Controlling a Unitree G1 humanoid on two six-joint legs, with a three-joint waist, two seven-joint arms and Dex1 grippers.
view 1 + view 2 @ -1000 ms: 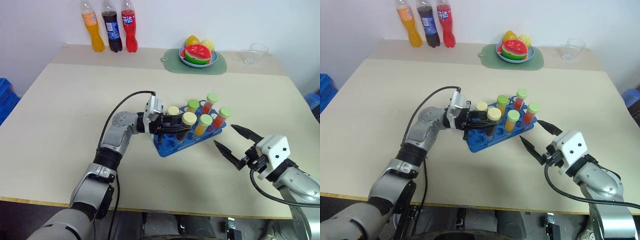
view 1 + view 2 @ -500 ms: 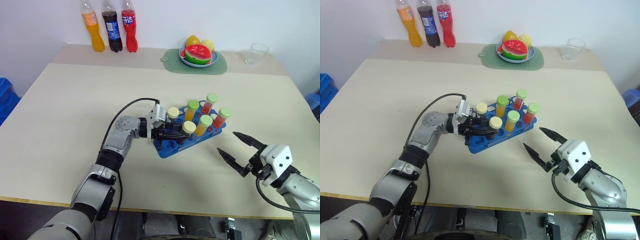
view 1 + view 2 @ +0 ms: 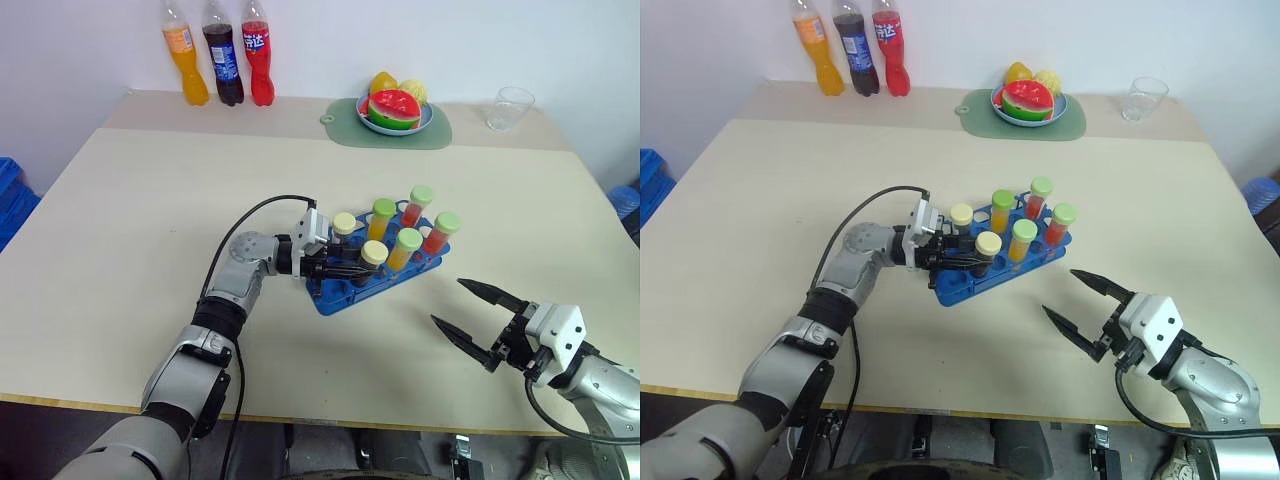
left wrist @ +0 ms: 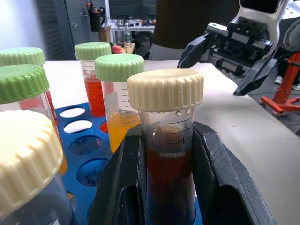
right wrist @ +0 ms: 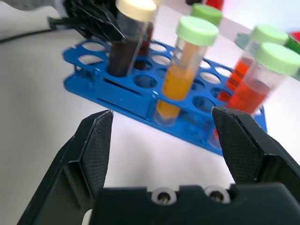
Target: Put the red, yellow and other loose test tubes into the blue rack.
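We see the blue rack sitting mid-worktop, slightly right of centre, angled so its right end is farther away. Left end effector is clamped on the dark brown tube with the cream cap, fingers either side of it; the tube is upright with its lower end down in a hole on the rack's near-left side. A second cream-capped tube stands just behind it. Green-capped tubes already stand in the rack: two yellow-orange and two red-orange, toward the right end. Right end effector is at the near right, well apart from the rack, its two fingers spread wide with nothing between them, pointing toward the rack. At the far edge we have three soda bottles on the left, a fruit plate on a green mat centre-right and a clear glass further right.
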